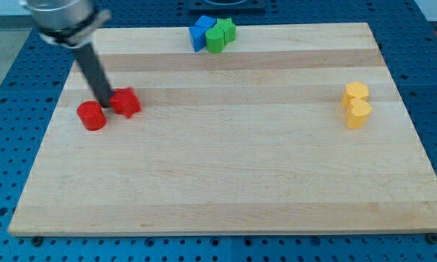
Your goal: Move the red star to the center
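- Our rod carries no pincer, so there is no grasp to report; my tip rests on the desk at about nine o'clock.
- The red star touches the tip at its three o'clock side, well apart from the centre.
- A red cylinder sits just beside, at the tip's seven o'clock.
- Blue blocks and green blocks cluster at twelve o'clock.
- Two yellow blocks touch at three o'clock.

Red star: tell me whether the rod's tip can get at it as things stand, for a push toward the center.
Probably yes. My tip sits right at the red star, on its left side in the view, with the red cylinder just lower left. Nothing blocks the star's right side, toward the middle of the wooden board.
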